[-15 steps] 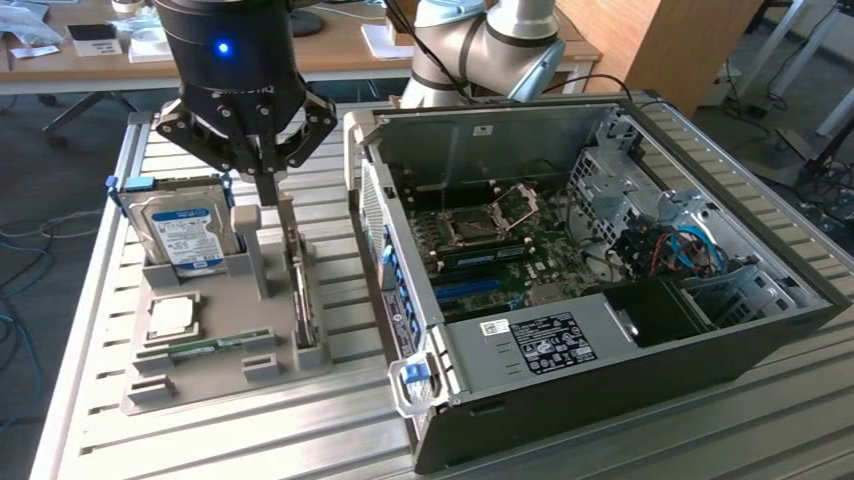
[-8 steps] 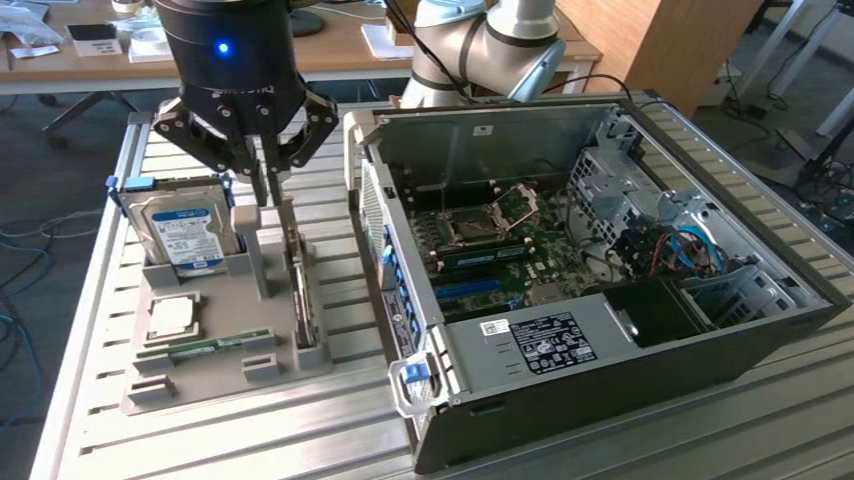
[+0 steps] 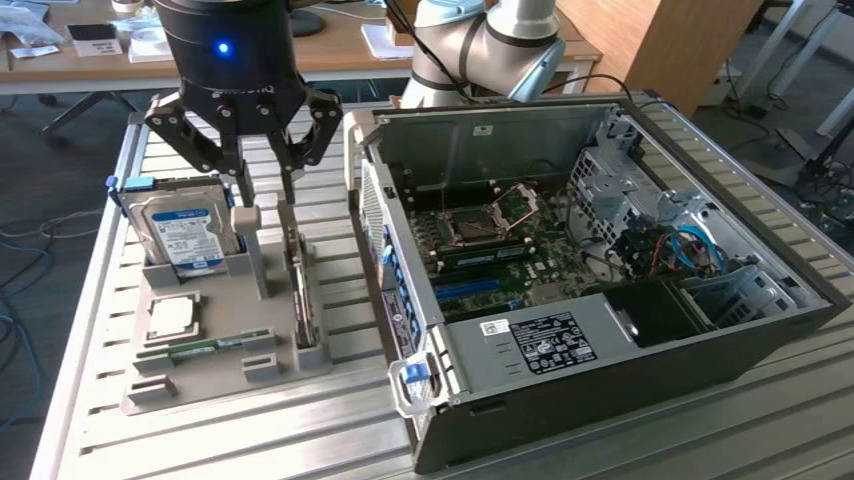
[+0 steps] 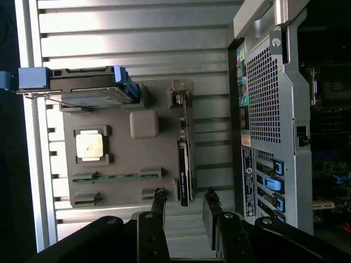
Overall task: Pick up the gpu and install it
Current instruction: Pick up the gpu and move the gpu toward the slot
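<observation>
- Jaws hanging partly open, fingers (image 4: 159, 204) hovering well above the gpu (image 3: 303, 292) (image 4: 185, 159). Nothing is being gripped.
- Gpu standing on edge in a slot of the grey tray (image 3: 214, 378) (image 4: 159, 159) — not yet in the case (image 3: 587, 375) (image 4: 269, 98).
- Tray lying on the slatted desk (image 3: 267, 432) (image 4: 137, 33), just beside the open case.
- Hard drive (image 3: 187, 235) (image 4: 88, 87) standing upright in the tray, cpu (image 3: 174, 318) (image 4: 89, 146) lying flat, memory stick (image 3: 214, 346) (image 4: 118, 176) standing on its long edge — all apart from the jaws.
</observation>
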Controlling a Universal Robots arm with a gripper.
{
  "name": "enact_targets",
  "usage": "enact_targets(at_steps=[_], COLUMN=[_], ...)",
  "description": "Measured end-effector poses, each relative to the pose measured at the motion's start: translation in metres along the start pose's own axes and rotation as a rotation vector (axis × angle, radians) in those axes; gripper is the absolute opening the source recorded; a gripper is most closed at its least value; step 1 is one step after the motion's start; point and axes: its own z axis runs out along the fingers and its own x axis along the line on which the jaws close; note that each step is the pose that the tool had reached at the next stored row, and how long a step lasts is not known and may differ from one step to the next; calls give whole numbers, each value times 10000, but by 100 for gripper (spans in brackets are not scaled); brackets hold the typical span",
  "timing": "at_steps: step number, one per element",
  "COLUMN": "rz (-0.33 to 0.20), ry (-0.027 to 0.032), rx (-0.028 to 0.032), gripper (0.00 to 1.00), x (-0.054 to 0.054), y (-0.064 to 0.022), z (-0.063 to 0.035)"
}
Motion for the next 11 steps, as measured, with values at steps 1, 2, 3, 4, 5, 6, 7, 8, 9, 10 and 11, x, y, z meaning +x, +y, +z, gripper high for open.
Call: enact_targets(at_steps=[1,2,3,4,5,6,7,8,9,10,11], rz=[0,0,0,0,0,0,0,0,0,0,0], ry=[0,-1,1,0,1,1,0,0,1,-1,-2], rx=[0,0,0,1,1,1,0,0,1,-1,-2], gripper=[42,42,42,42,42,42,42,42,42,42,42], x=[0,0,0,0,0,0,0,0,0,0,0], y=[0,0,0,0,0,-1,0,0,-1,0,-1], z=[0,0,1,3,4,6,8,9,10,14,20])
